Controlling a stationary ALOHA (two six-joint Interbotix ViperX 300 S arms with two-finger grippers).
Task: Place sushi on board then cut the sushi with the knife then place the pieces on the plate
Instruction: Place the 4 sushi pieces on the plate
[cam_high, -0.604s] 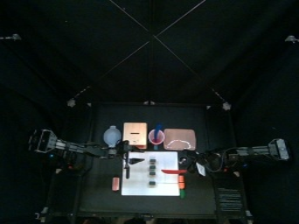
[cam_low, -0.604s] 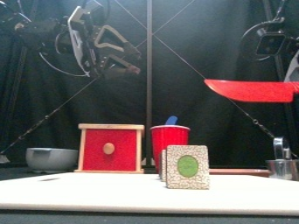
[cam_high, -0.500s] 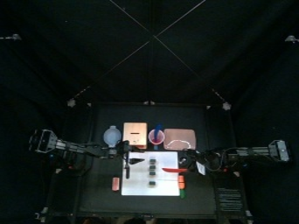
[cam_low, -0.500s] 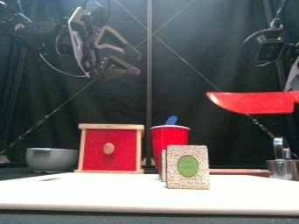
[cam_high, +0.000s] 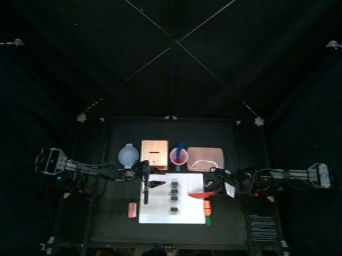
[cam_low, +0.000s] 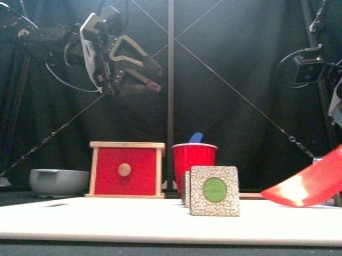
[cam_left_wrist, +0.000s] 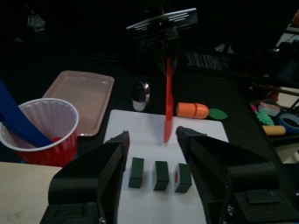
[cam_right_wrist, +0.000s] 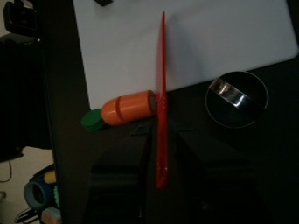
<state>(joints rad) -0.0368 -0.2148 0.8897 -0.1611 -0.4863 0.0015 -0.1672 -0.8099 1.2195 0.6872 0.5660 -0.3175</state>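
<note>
Sushi (cam_left_wrist: 162, 173) lies as four dark green pieces in a row on the white cutting board (cam_left_wrist: 146, 131), running front to back down its middle. Your left jaws are spread wide and empty, hanging above the row, so the pieces show between them. Your right jaws are opening around the upper end of the red knife (cam_left_wrist: 170, 96). Its blade points down, with the tip just beside the middle of the row; you cannot tell whether it touches the board. The pink tray (cam_high: 205, 157) lies on the counter behind the board's back right corner.
</note>
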